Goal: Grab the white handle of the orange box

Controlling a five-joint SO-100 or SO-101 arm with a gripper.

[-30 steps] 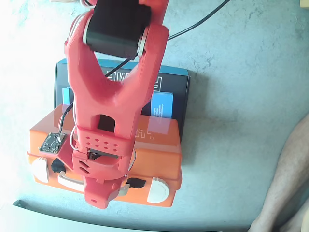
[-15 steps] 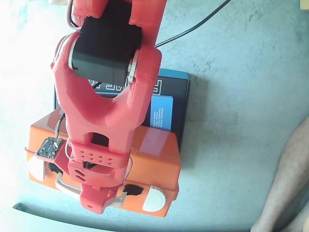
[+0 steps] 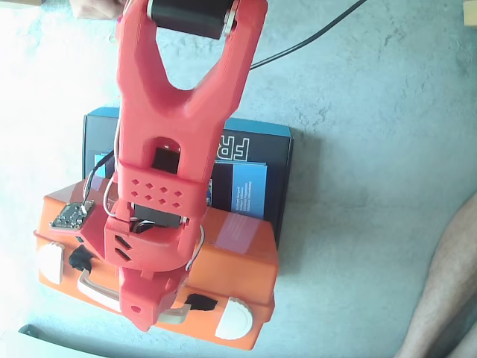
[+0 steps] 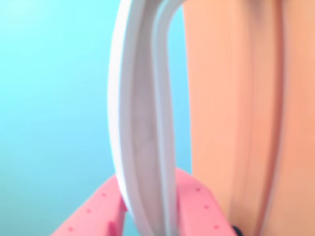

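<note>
The orange box lies on the grey table, with a white latch at each end of its front side. Its white handle runs along that front side; my red arm covers its middle. In the fixed view my gripper points down onto the handle. In the wrist view the white handle fills the middle as a curved bar beside the orange box wall. It passes between my two pink fingers at the bottom edge. My gripper is shut on the handle.
A black carton with a blue label lies behind the orange box, touching it. A black cable crosses the table at the top. A person's limb shows at the right edge. A small circuit board hangs beside my arm.
</note>
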